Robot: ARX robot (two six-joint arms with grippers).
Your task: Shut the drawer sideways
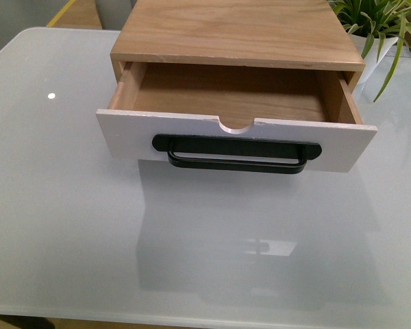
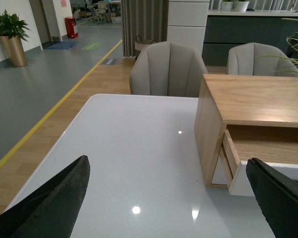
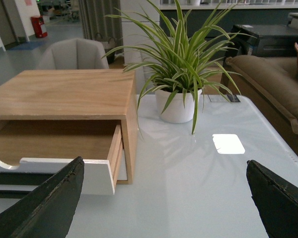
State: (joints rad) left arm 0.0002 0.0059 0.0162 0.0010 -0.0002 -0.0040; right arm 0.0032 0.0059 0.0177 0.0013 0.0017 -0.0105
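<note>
The drawer stands pulled well out of a light wood cabinet on the white table. Its white front has a long black bar handle and a semicircular notch in the top edge; its wood inside is empty. Neither gripper shows in the front view. My left gripper is open and empty, low over the table to the left of the cabinet, with the drawer's left corner well ahead of the fingers. My right gripper is open and empty to the right of the drawer.
A spider plant in a white pot stands on the table right of the cabinet, also in the front view. Grey chairs stand behind the table's far edge. A brown sofa lies beyond the right side.
</note>
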